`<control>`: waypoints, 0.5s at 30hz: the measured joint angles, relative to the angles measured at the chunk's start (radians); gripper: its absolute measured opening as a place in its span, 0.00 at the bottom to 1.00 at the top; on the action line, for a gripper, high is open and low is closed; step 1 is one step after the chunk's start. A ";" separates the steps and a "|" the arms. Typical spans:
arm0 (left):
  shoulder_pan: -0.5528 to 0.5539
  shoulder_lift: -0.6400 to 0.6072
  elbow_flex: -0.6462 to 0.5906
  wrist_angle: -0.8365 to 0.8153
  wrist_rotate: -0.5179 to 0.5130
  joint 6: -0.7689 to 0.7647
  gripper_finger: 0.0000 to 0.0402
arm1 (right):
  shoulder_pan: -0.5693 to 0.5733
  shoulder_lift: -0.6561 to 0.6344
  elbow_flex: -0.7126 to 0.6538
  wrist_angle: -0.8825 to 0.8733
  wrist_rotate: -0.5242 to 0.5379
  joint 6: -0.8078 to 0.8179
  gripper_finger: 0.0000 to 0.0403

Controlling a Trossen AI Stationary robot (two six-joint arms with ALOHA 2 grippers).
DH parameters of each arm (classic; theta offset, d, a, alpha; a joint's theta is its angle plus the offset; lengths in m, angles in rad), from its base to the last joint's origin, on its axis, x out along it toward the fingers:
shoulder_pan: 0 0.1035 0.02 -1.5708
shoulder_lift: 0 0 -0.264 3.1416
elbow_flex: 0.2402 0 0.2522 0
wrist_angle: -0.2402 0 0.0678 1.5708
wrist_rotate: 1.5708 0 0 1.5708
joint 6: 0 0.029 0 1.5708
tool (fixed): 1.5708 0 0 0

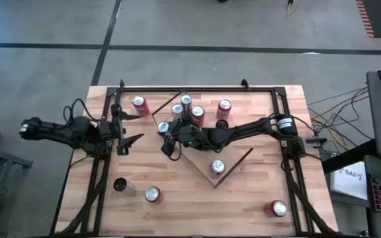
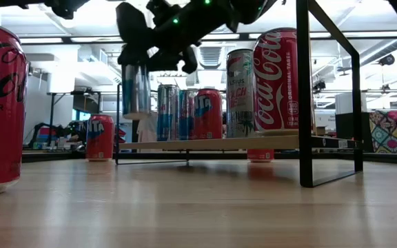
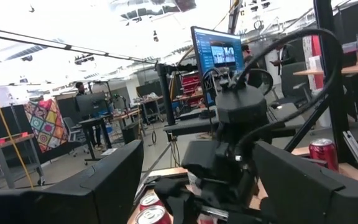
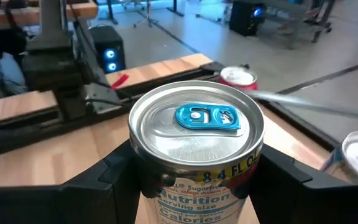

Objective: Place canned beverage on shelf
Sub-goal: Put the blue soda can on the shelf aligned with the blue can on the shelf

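Starting at the table's point(image 1: 256, 192) left edge: left gripper point(image 1: 129, 127) parked there, fingers spread wide, nothing between them. Just waiting, by the look of it.

Moving toward the middle: right gripper point(image 4: 197, 186) reached right across from the right edge and clamped around a silver can point(image 4: 196, 118) with a blue tab, one finger on each side of the body. Upright in the low view, hanging clear of the tabletop, just off the left end of the shelf point(image 2: 219, 143). So not on the board yet, only beside it and above it.

Further right: shelf sitting skewed on the table, with a bunch of cans point(image 1: 186, 109) already crowded at its far-left corner and one lone can point(image 1: 217, 166) toward the near corner. More loose cans around the table, including a red one point(image 1: 278, 208) by the near-right corner.

Worries from here, purely guessing:
- Coming in too low and clipping the shelf's edge with the can's bottom, tipping it in the grip.
- Bumping that crowded corner with the can or the fingers and toppling the neighbours like dominoes. Not much spare room there.
- Letting go before the base sits flat, leaving a wobble or a roll off the board.

Safer bet probably the bare stretch of the board.
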 joint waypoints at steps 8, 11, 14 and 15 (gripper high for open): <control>0.000 0.000 0.000 -0.003 0.000 0.004 0.72 | -0.010 0.003 0.021 -0.002 0.017 -0.013 0.54; 0.000 0.000 0.000 -0.003 0.000 0.004 0.72 | -0.014 0.003 0.019 -0.030 0.025 -0.005 0.54; 0.000 0.000 0.000 -0.003 0.000 0.004 0.72 | -0.017 0.005 0.014 -0.045 0.045 -0.002 0.54; 0.000 0.000 0.000 -0.003 0.000 0.004 0.72 | -0.018 0.005 0.014 -0.045 0.043 -0.002 0.54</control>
